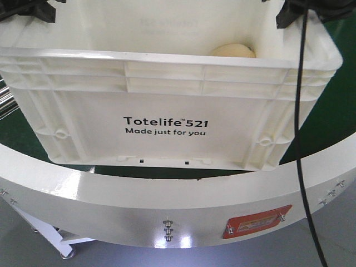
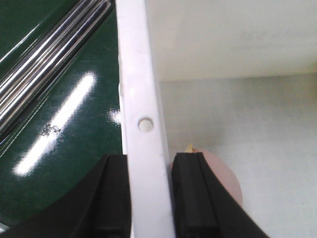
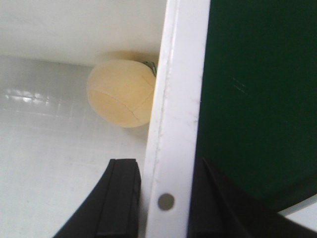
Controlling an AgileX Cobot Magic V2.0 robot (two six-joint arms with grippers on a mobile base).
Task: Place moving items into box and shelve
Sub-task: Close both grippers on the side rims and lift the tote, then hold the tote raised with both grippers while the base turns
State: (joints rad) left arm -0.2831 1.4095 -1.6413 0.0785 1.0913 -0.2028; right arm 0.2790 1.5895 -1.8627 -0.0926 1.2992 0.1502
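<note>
Inside white ribbed box (image 1: 83,111), pale-yellow lump (image 1: 232,51)

The box (image 1: 167,89) is held up above the table behind a curved rail (image 1: 167,200), its near wall overhanging that rail. The left gripper (image 2: 151,158) grips the box's left rim and the right gripper (image 3: 166,166) its right rim, each with one finger inside and one outside. One moving item (image 3: 119,94) lies in the far right corner; the second moving item (image 2: 228,178) lies inside by the left wall. Metal bars (image 2: 49,64) run left of the box.
</note>
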